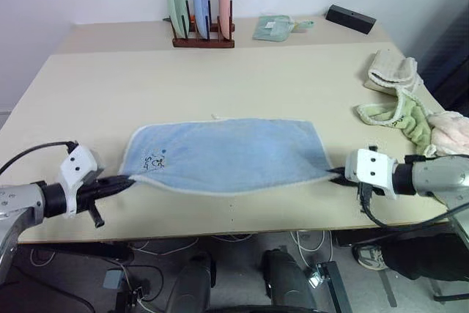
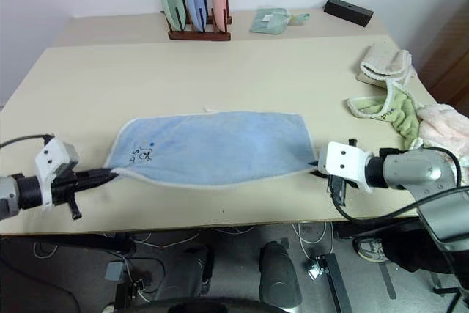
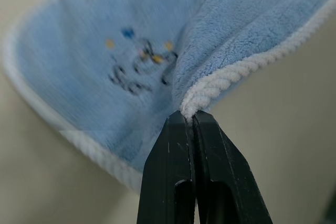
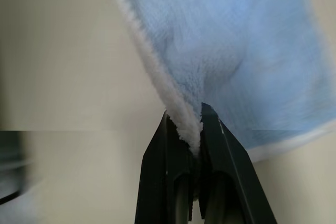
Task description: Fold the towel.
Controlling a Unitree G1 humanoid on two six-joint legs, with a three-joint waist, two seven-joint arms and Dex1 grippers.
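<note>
The light blue towel [image 1: 223,155] with a whitish hem lies spread on the table near its front edge, a small dark printed mark [image 1: 155,161] near its left corner. My left gripper [image 1: 126,179] is shut on the towel's near left corner; the left wrist view shows the hem [image 3: 210,90] pinched at my gripper [image 3: 192,117]. My right gripper [image 1: 335,174] is shut on the near right corner, and the right wrist view shows the hem [image 4: 181,114] between the fingers [image 4: 215,129].
A wooden rack [image 1: 203,39] with three upright plates stands at the back. A small folded mint cloth [image 1: 273,28] and a black box [image 1: 350,18] lie behind. Cream [image 1: 392,70], green [image 1: 399,116] and pink [image 1: 451,131] towels are piled at the right edge.
</note>
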